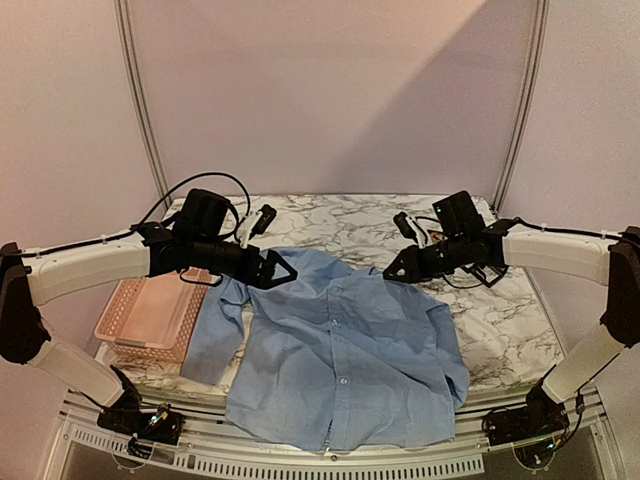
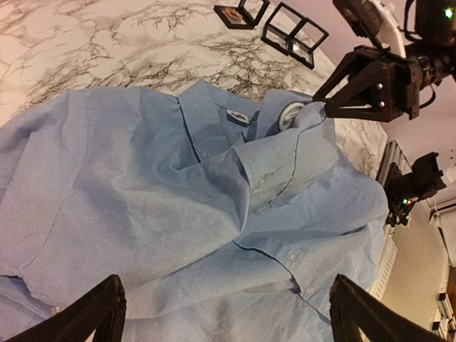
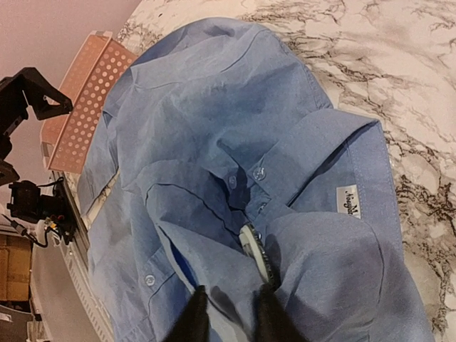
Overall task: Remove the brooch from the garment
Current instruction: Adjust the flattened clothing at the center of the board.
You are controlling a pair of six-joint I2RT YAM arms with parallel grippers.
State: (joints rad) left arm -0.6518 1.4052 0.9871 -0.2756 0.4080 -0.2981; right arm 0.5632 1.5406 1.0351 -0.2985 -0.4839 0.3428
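Right wrist: brooch (image 3: 255,254) at right fingers (image 3: 268,322)

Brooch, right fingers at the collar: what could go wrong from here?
1. The brooch sits edge-on in a collar fold of the garment, and cloth lies between the right gripper's fingers. They may pinch fabric instead of the brooch, or both together.
2. The left gripper hangs open over the garment and does not appear to pin it, so a pull could lift the whole garment.
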